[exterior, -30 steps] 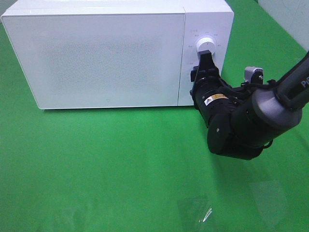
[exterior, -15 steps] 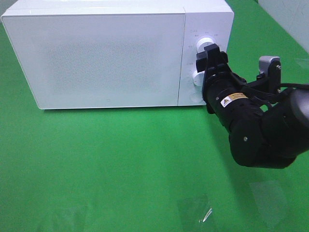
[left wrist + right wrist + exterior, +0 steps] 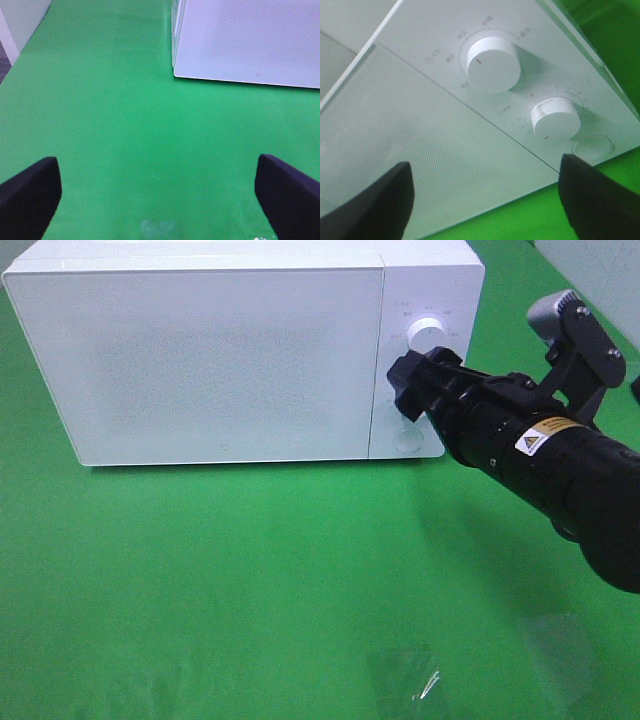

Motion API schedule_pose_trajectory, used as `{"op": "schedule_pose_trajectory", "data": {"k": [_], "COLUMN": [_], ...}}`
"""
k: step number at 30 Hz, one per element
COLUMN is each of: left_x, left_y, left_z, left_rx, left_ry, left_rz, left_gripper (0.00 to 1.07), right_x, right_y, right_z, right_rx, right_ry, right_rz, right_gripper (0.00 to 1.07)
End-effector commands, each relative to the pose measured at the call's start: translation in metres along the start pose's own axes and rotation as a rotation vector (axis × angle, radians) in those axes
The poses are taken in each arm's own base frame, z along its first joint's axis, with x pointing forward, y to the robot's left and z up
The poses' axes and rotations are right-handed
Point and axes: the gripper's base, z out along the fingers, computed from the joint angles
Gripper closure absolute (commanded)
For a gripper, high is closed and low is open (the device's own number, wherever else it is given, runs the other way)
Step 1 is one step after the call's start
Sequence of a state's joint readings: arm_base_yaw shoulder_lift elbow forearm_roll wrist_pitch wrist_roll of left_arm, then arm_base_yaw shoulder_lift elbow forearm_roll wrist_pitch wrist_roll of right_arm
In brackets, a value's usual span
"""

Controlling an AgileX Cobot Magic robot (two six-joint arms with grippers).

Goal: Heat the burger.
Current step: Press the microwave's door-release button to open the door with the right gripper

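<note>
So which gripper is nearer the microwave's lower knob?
Right. The right gripper hovers just in front of the lower knob, fingers open, not touching. The left gripper sits over the green cloth, well back from the microwave.

Bright, even light; faint shadows on the green cloth (image 3: 250, 570); slight blur.

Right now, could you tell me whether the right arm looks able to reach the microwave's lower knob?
Probably yes: the right hand hovers open just in front of the control panel, and nothing lies between it and the lower knob.
</note>
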State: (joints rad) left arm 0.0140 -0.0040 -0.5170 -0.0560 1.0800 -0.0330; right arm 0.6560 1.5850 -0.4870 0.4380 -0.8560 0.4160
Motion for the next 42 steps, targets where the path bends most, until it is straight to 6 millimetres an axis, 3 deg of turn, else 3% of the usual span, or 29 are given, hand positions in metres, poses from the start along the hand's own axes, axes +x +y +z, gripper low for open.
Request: {"op": "schedule_pose_trajectory", "data": {"k": [1,5,9,23,29,31,34,42], "left_x": [0.0,0.0,0.0,0.0,0.0,0.0,0.0,0.0], "left_y": [0.0,0.0,0.0,0.0,0.0,0.0,0.0,0.0], "left_z": [-0.003,-0.003,-0.003,-0.003,-0.003,-0.003,-0.003,-0.003], "left_rx": [0.001,0.001,0.001,0.001,0.001,0.001,0.001,0.001], "left_ry": [-0.032,-0.032,-0.032,-0.032,-0.032,-0.032,-0.032,-0.032], "left_rz": [0.004,0.004,0.004,0.004,0.004,0.004,0.004,0.004], "left_gripper": [0.06,0.06,0.06,0.06,0.06,0.06,0.06,0.06], "right_x": [-0.005,-0.011,-0.017,-0.049,-0.076,-0.089,-0.091,-0.097], "right_y": [0.006,0.012,0.018,0.023,0.033,0.035,0.035,0.026], "right_z": [-0.008,-0.019,-0.032,-0.069,-0.098,-0.124,-0.132,-0.178], "right_rx": [-0.014,-0.043,-0.066,-0.099,-0.084,-0.056,-0.053,-0.035], "right_ry": [0.07,0.13,0.19,0.428,0.473,0.535,0.544,0.582], "right_rz": [-0.203,-0.402,-0.493,-0.674,-0.762,-0.79,-0.79,-0.778], "right_gripper": [0.31,0.3,0.3,0.31,0.31,0.31,0.31,0.31]}}
